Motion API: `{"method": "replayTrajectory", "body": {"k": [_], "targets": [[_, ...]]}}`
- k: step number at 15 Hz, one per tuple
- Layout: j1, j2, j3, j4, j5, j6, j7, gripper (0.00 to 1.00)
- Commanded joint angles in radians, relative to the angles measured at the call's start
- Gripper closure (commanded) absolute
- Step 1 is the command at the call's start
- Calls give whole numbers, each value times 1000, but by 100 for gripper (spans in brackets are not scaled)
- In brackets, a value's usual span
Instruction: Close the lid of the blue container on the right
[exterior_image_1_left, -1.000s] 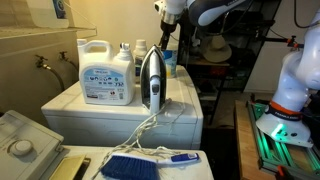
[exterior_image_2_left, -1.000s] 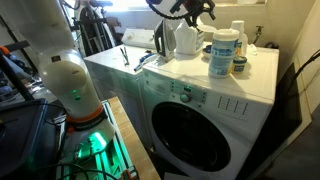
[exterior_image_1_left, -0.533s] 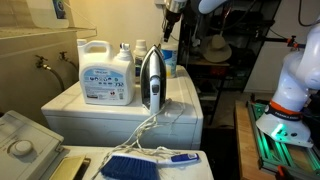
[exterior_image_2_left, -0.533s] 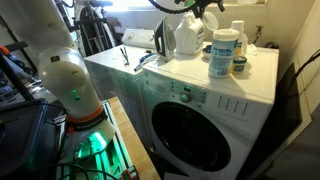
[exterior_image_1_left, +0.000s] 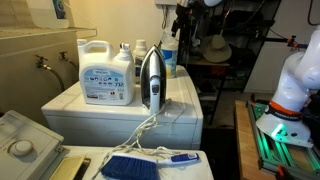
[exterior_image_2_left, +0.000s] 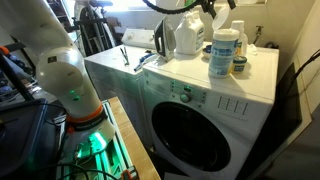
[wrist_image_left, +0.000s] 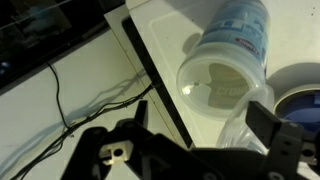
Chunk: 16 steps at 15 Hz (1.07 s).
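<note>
The blue container (exterior_image_2_left: 224, 55) is an upright tub with a blue-and-white label, standing on the white washer top (exterior_image_2_left: 190, 75) near the back wall. It also shows behind the iron in an exterior view (exterior_image_1_left: 168, 58). In the wrist view I look down on it (wrist_image_left: 240, 30); its pale round lid (wrist_image_left: 218, 88) faces the camera, with a clear flap hanging at its near edge. My gripper (wrist_image_left: 205, 130) is open and empty, its dark fingers apart on either side below the lid. It hovers above the container in both exterior views (exterior_image_2_left: 214, 8) (exterior_image_1_left: 183, 15).
A small round blue tub (exterior_image_2_left: 240, 68) sits right beside the container, also in the wrist view (wrist_image_left: 300, 100). A large white detergent jug (exterior_image_1_left: 107, 72), white bottles (exterior_image_1_left: 127, 52) and an upright iron (exterior_image_1_left: 151, 78) with its cord share the washer top.
My gripper has moved sideways from above the iron and jug to over the blue container. Nothing on the washer has moved.
</note>
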Motion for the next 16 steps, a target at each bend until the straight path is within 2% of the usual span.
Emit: {"method": "replayTrajectory", "body": {"k": [1,7,10,16], "targets": [[-35,-45,-38,-117,93,108,-26,0],[-77,-36,-82,-230,166,413,-81,0],[-76,-25,-95,-263,264,441,-145,0],[-83,-21,-114,-263,409,404,-224,0]]}}
